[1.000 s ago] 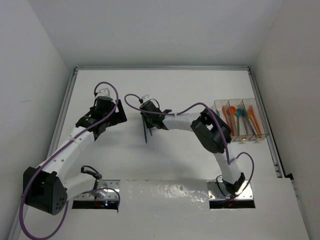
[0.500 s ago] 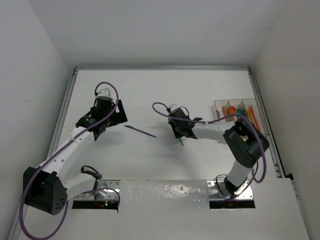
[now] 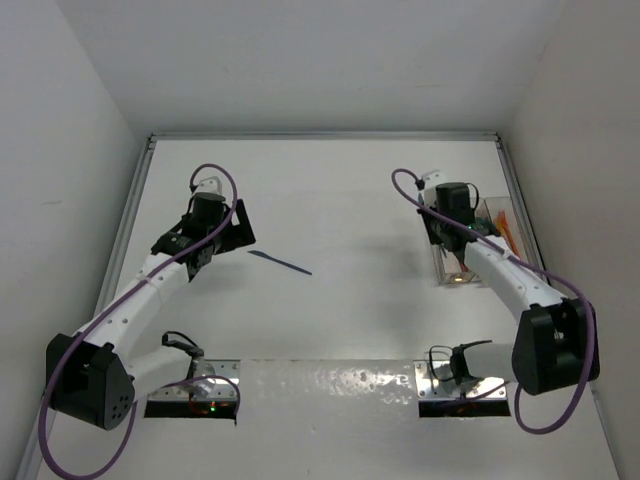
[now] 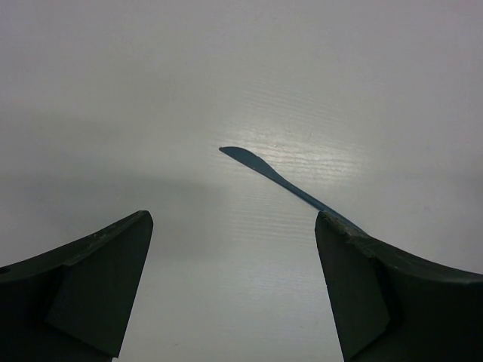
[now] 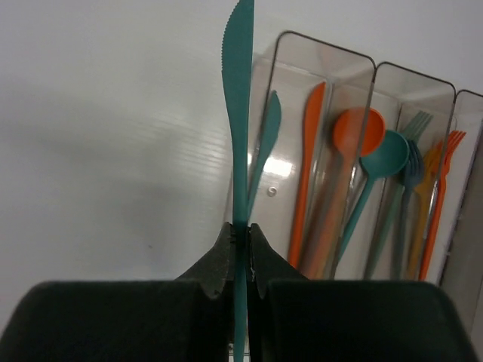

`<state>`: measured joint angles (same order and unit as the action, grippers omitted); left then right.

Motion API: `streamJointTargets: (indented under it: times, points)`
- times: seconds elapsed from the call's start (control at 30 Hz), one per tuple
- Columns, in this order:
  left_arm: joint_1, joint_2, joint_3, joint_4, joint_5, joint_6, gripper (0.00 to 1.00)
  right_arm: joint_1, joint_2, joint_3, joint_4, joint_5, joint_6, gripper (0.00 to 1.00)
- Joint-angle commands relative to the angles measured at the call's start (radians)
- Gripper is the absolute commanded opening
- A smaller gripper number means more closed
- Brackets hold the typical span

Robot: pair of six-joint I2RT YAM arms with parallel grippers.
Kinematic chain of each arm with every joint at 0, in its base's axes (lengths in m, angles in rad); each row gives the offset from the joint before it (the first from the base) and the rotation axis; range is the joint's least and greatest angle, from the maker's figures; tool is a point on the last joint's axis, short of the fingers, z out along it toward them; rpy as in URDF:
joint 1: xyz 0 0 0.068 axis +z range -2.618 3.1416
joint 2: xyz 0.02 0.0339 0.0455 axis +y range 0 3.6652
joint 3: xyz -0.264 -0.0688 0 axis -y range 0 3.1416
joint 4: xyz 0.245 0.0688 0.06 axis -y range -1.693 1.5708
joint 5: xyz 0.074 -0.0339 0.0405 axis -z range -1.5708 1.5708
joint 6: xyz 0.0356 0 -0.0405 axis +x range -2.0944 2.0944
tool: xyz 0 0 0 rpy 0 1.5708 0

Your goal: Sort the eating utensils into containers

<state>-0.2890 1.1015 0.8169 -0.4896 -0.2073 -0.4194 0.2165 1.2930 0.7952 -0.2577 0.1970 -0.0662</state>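
Note:
My right gripper [image 5: 241, 226] is shut on a teal knife [image 5: 240, 113], held blade forward above the left edge of the clear containers [image 5: 324, 47]. In the top view this gripper [image 3: 452, 222] hovers over the leftmost bin [image 3: 443, 265]. The bins hold a teal knife [image 5: 266, 143], an orange knife [image 5: 308, 158], an orange spoon [image 5: 358, 132], a teal spoon [image 5: 381, 162] and forks [image 5: 434, 196]. A blue knife [image 3: 280, 263] lies flat on the table at centre left. My left gripper [image 3: 235, 232] is open and empty just left of it; the knife also shows in the left wrist view [image 4: 287, 185], ahead of the right finger [image 4: 377, 286].
A raised rail [image 3: 525, 220] runs along the table's right edge beside the bins, and another [image 3: 130, 215] along the left edge. White walls close the table on three sides.
My right arm swung from the table's middle to the right, carrying the teal knife over the bins. The blue knife stayed on the table. The left arm has not moved.

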Motion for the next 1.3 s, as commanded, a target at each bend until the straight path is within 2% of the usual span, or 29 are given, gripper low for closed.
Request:
streamJointTargets:
  times: [0.0, 0.2, 0.4, 0.47, 0.53, 0.7, 0.83, 1.07, 1.27]
  points:
    - [-0.002, -0.002, -0.007, 0.04, 0.0, 0.011, 0.87, -0.087, 0.018, 0.009, -0.011, -0.076, -0.127, 0.0]
    - [-0.002, 0.001, -0.009, 0.039, -0.006, 0.011, 0.87, -0.186, 0.1, 0.012, 0.051, -0.105, -0.141, 0.0]
    - [-0.001, 0.001, -0.007, 0.037, -0.015, 0.011, 0.87, -0.192, 0.192, 0.051, 0.046, -0.068, -0.078, 0.01]
    - [-0.002, 0.003, -0.005, 0.034, -0.018, 0.011, 0.87, -0.192, 0.2, 0.068, 0.023, -0.09, -0.052, 0.16]
    - [-0.002, 0.001, -0.005, 0.032, -0.023, 0.01, 0.87, -0.187, 0.187, 0.081, 0.012, -0.123, -0.038, 0.27]
    - [-0.002, 0.001, -0.001, 0.032, -0.029, 0.007, 0.87, -0.068, 0.071, 0.049, 0.077, -0.114, -0.064, 0.38]
    - [-0.002, 0.0, -0.004, 0.032, -0.029, 0.005, 0.87, 0.05, 0.046, 0.076, 0.086, -0.232, -0.063, 0.41]
    - [-0.001, -0.011, -0.01, 0.014, -0.021, -0.018, 0.87, 0.274, 0.179, 0.144, 0.141, -0.373, -0.047, 0.44]
    - [-0.002, -0.034, -0.036, -0.026, -0.026, -0.073, 0.88, 0.464, 0.412, 0.298, 0.176, -0.378, -0.044, 0.45]
